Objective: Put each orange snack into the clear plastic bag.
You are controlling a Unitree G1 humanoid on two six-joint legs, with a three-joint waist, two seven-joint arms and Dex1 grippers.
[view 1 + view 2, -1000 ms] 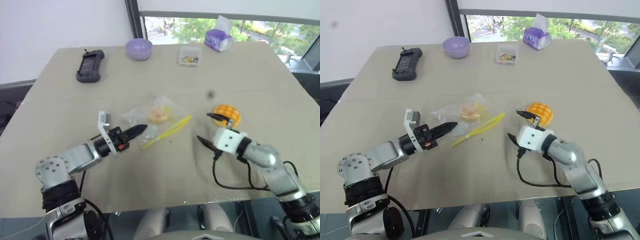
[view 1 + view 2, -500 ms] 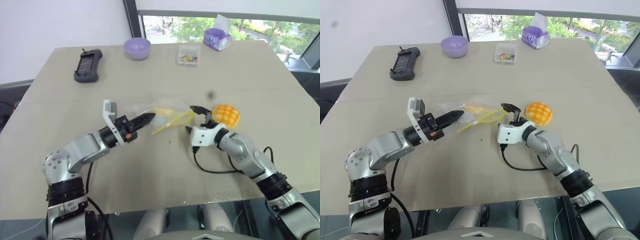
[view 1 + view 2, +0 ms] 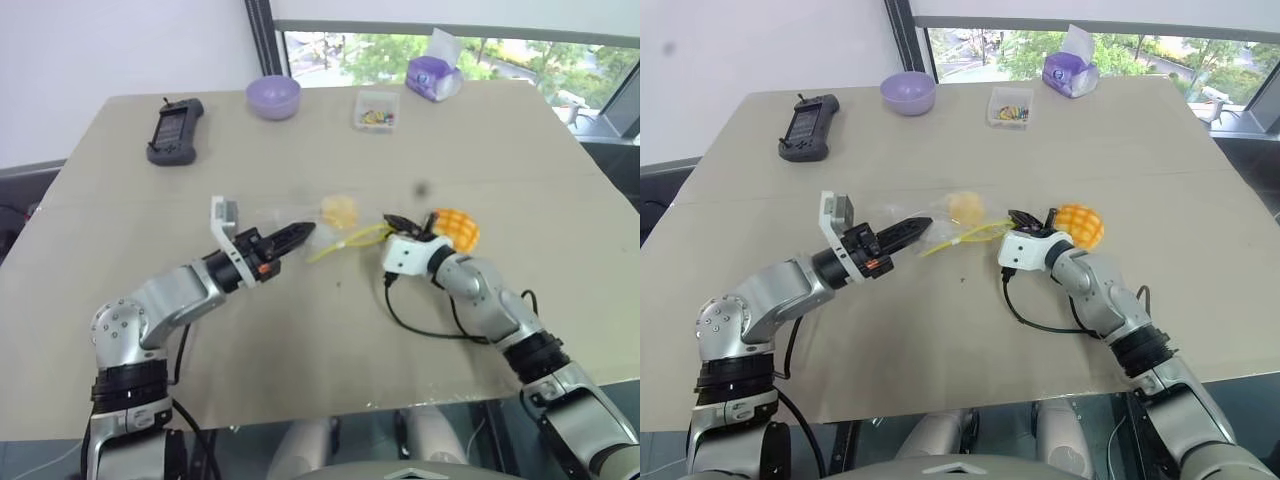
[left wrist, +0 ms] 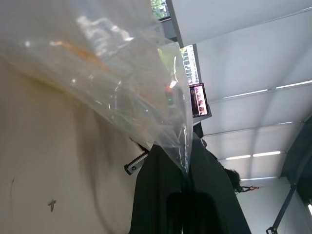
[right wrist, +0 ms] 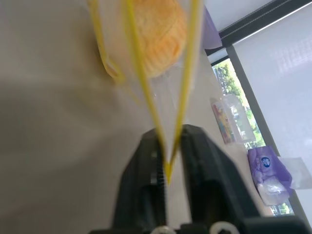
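The clear plastic bag [image 3: 950, 222] hangs stretched between the two tools just above the middle of the table [image 3: 940, 340]. The left tool [image 3: 921, 226] is closed on one end of the bag, the crinkled film coming straight out from between its black fingers [image 4: 168, 195]. The right tool [image 3: 1028, 219] is closed on the other end, its fingers [image 5: 148, 180] pinched together on the yellow strip [image 3: 352, 238], which splits into two lines running away from them. The smaller, paler orange snack [image 3: 964, 207] sits in the bag between the two tools, seemingly just behind the strip, though the film is too clear to make out its edges around the snack. The larger orange bun [image 3: 1080, 224] with the grid top lies on the table just beside the right tool, outside the bag. At the table's far edge stand a lavender bowl [image 3: 907, 93], a black handheld controller [image 3: 804, 126], a small clear box [image 3: 1011, 106] of coloured bits and a purple tissue pack [image 3: 1072, 68].
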